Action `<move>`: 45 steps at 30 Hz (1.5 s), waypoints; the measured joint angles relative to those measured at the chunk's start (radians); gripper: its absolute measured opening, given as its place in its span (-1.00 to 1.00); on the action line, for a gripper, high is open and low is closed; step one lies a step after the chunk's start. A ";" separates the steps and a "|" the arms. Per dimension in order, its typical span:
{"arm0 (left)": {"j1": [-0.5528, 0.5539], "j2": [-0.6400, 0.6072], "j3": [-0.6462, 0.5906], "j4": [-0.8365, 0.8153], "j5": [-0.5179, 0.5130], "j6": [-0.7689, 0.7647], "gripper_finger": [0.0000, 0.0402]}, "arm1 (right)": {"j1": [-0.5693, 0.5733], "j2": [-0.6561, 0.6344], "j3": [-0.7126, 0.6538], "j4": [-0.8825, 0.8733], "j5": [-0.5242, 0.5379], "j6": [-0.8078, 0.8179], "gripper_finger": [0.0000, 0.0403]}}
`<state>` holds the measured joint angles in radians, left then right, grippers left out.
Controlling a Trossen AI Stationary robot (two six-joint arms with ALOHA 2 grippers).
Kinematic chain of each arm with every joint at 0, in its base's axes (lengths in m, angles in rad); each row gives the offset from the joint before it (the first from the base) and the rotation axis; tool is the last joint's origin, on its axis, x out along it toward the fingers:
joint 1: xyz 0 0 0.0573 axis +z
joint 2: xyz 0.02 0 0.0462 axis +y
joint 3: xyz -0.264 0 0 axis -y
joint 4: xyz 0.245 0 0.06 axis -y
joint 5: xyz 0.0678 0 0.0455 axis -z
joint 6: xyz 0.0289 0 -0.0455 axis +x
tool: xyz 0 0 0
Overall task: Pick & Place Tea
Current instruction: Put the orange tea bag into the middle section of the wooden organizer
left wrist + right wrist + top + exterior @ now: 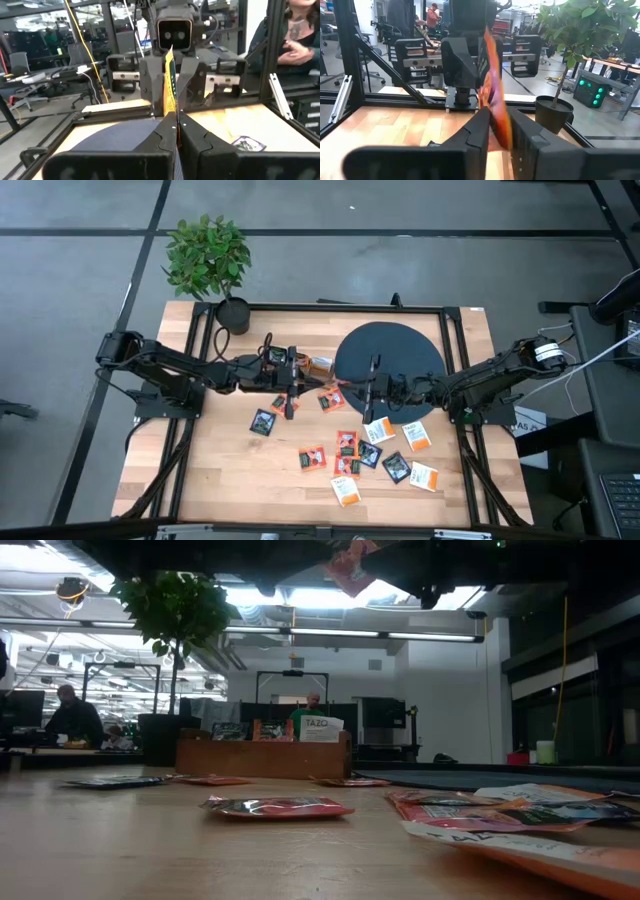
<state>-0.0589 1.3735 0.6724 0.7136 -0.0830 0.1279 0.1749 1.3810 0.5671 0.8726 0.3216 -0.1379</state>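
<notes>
One sachet [170, 85] is held edge-up between both claws, above the surface [220, 465] near the disc [400, 350]. Left claw [176, 131] is pinched on it; right claw [496, 125] is slightly spread around it. Other sachets [380, 455] are scattered below.

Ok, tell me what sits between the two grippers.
One red-orange tea sachet, on edge in the left gripper with the right gripper opposite; both wrist views show it.
</notes>
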 joint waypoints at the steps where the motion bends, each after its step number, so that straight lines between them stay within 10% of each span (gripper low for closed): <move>1: 0.000 -0.009 -0.001 -0.012 0.000 0.000 -0.99 | 0.000 -0.001 0.000 0.002 0.000 0.000 -0.60; 16: 0.116 -0.352 -0.001 -0.639 0.054 0.000 -0.99 | 0.000 -0.004 0.000 -0.030 0.001 0.070 0.00; 28: 0.365 -0.309 0.000 -0.832 0.300 0.128 -0.99 | 0.001 0.134 0.000 -0.067 -0.035 0.289 -0.92; 45: 0.451 -0.136 0.000 -0.859 0.391 0.335 -0.99 | 0.001 0.379 0.106 0.073 -0.039 0.337 -0.98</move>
<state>0.3919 1.2373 0.6724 -0.1453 0.3077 0.4634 0.1757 1.7601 0.6729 0.9461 0.2824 0.1995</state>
